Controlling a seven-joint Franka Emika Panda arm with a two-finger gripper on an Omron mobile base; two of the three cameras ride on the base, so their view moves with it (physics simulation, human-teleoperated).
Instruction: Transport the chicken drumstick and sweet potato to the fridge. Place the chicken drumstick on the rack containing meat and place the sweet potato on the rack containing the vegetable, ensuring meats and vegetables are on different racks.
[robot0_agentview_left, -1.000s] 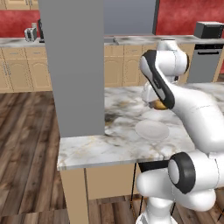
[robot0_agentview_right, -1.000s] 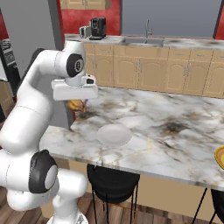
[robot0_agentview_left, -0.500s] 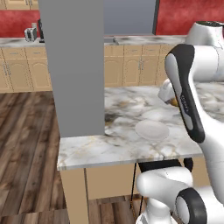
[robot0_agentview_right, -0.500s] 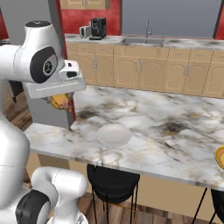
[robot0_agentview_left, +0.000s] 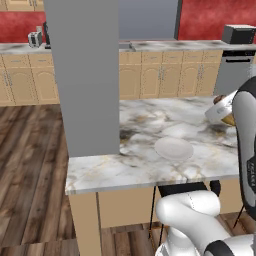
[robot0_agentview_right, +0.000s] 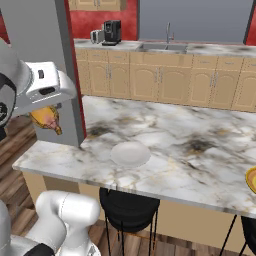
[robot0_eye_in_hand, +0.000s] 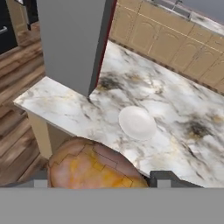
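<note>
Lifted higher and swung back off the marble counter (robot0_agentview_right: 165, 140) since a second ago, the gripper (robot0_agentview_right: 47, 112) is clamped on the chicken drumstick (robot0_agentview_right: 46, 118), held in the air in front of the counter's near edge. Farther in, a white plate (robot0_agentview_right: 130, 153) lies on the marble.

Red walls (robot0_agentview_left: 210, 20), wood floor (robot0_agentview_left: 30, 165), marble island (robot0_agentview_right: 165, 145), grey pillar (robot0_agentview_left: 82, 75)

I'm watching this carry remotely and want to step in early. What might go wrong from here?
The chicken drumstick hangs high above the floor in the pincer, beyond the counter edge; a slipped grip would probably drop it onto the wood floor. The grey pillar stands well away from the arm, so only a wide swing could clip it.
</note>
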